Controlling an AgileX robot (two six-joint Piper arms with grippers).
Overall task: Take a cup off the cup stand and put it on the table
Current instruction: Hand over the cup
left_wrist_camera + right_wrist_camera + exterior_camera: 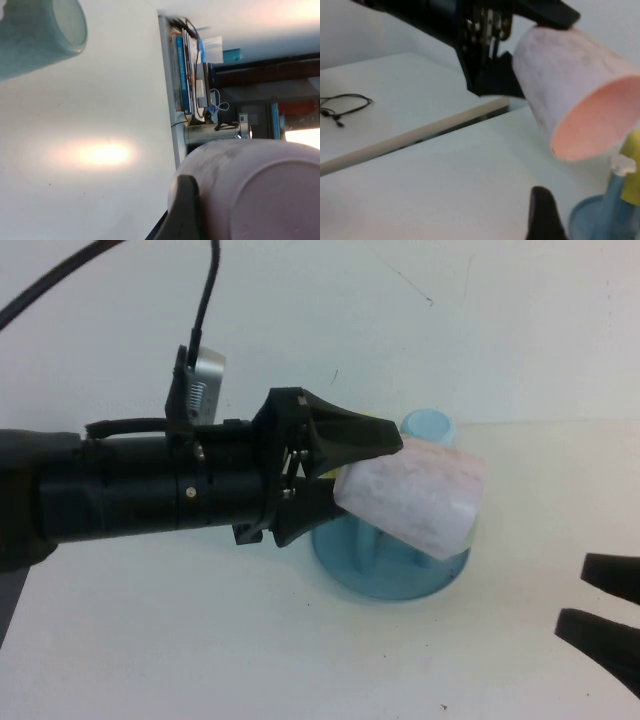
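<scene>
Cup (415, 502), a small pale pink-white tapered plastic tumbler with faint speckles and a pink inside, lies on its side in my left end effector (345, 468), lifted above the round blue dish-like cup stand (400, 575). My black fingers clamp its closed base end, one above and one below, so the open mouth points away from me, toward my right side. I judge this tilt comes from pulling it off an upright peg; it needs turning upright before it meets the plain white flat surface (200, 640). The plastic looks matte and smooth, its walls widening toward the rim. A blue peg with a white flower-shaped tip (620, 165) stands just under the mouth. A mint green cup (40, 35) hangs nearby. My right end effector (605, 615) moves high above the surface, well apart from the stand, fingers spread and empty.
</scene>
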